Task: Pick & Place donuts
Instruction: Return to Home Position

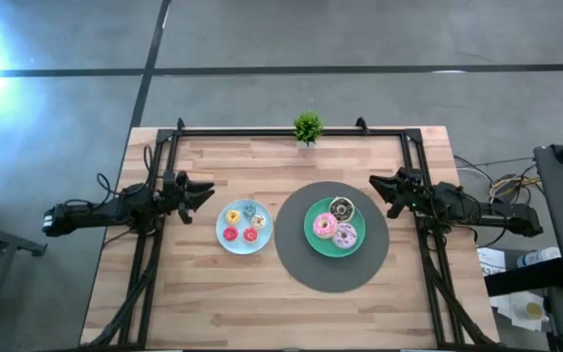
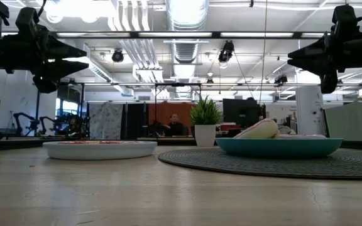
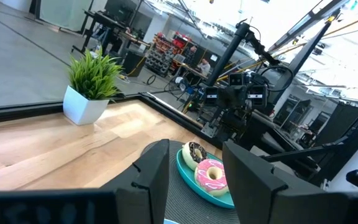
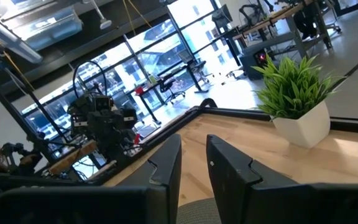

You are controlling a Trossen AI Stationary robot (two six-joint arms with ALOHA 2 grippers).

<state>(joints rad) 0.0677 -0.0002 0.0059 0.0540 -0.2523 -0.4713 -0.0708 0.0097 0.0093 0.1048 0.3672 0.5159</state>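
Several small donuts (image 1: 243,225) lie on a light-blue plate (image 1: 222,242) left of the table's middle. A chocolate donut (image 1: 341,207), a pink donut (image 1: 324,227) and a lilac donut (image 1: 345,236) lie on a green plate (image 1: 311,240), which sits on a round grey mat (image 1: 301,264). My left gripper (image 1: 208,191) hovers open and empty, up and to the left of the blue plate; its fingers (image 3: 151,171) show in the left wrist view. My right gripper (image 1: 374,184) hovers open and empty to the right of the green plate; it also shows in the right wrist view (image 4: 193,162).
A small potted plant (image 1: 307,127) stands at the middle of the far edge. Black frame rails (image 1: 150,244) run along the table's left and right sides and its far edge. Bare wood lies in front of the plates. A person (image 2: 173,122) sits far off in the room.
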